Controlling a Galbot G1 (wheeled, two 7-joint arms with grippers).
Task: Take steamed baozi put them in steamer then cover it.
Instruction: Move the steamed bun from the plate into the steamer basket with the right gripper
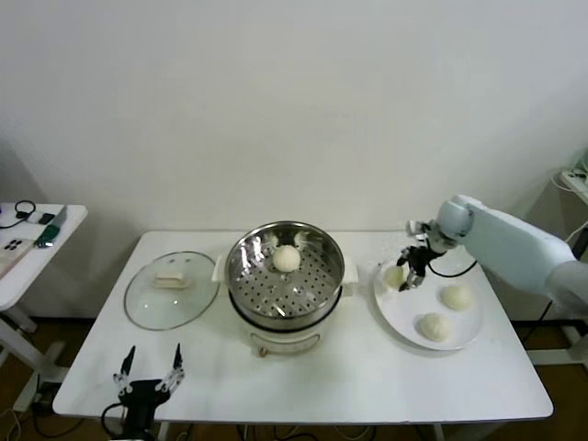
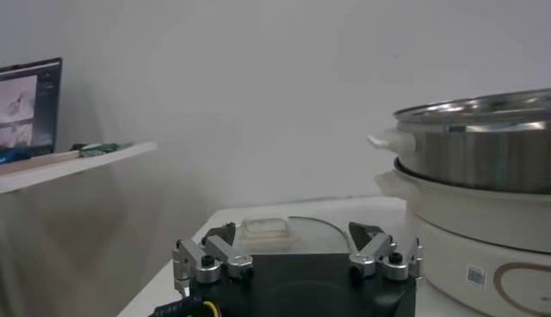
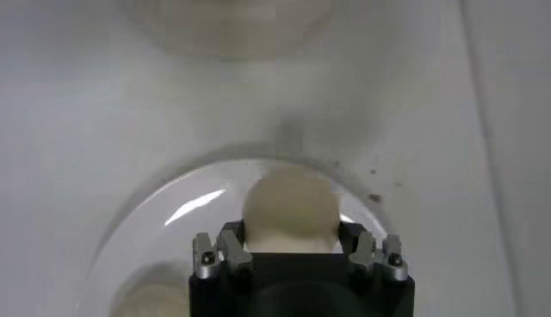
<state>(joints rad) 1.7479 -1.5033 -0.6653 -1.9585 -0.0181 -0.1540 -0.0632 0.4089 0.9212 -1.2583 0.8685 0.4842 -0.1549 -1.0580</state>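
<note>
Right gripper point(image 1: 411, 272) was down at the plate point(image 1: 404, 322), its fingers point(image 3: 231, 251) set either side of a baozi point(image 3: 289, 211) at the plate's steamer-side edge; they had closed on the bun and held it. Two more baozi point(image 1: 456, 297) point(image 1: 434, 326) lay on the plate. One baozi point(image 1: 287, 258) sat in the steamer point(image 1: 286, 276) at table point(image 1: 367, 386) centre. Glass lid point(image 1: 171, 289) lay flat beside the steamer. Left gripper point(image 1: 147, 377) was parked at the table's near edge, fingers spread, empty.
</note>
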